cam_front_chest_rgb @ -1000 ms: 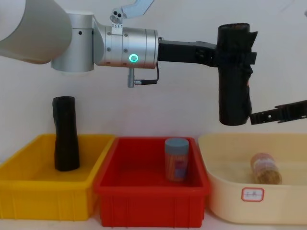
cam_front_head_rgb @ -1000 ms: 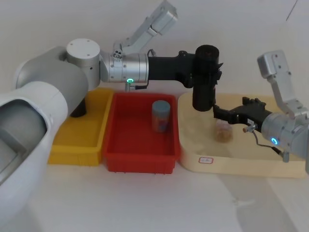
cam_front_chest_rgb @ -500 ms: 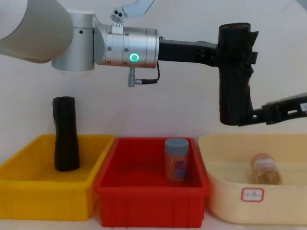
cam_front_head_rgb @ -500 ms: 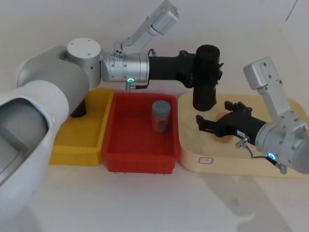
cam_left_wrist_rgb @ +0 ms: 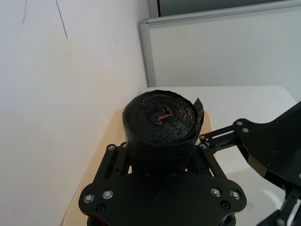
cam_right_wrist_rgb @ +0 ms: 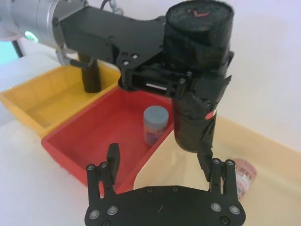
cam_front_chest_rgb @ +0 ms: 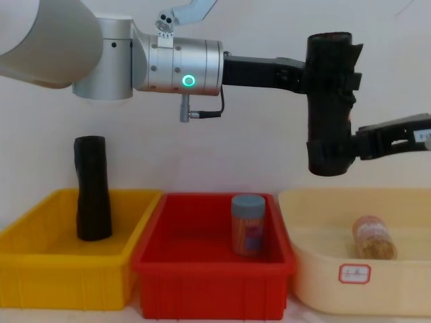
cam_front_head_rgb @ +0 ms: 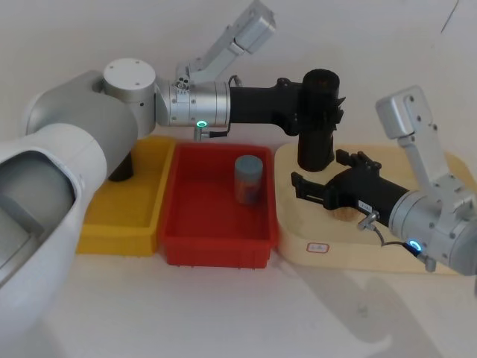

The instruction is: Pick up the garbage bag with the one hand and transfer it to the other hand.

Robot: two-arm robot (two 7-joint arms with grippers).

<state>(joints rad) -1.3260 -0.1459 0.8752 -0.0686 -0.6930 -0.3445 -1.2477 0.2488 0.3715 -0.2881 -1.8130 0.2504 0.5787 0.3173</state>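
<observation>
Left gripper (cam_front_head_rgb: 309, 112) is closed on the upper part of the garbage bag (cam_front_head_rgb: 317, 145), which hangs upright in free air over the left edge of the cream tray (cam_front_head_rgb: 291, 216). Right gripper (cam_right_wrist_rgb: 159, 153) stands wide open at the bag's lower end, gripping nothing.

Clear air beneath garbage bag (cam_front_chest_rgb: 328, 134); cream tray, jar (cam_front_chest_rgb: 248, 224) well below.

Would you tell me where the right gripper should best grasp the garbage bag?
Its free lower half, from the robot's right: the garbage bag hangs upright, the left gripper clamps its upper part, and the open right gripper faces the lower end.
</observation>
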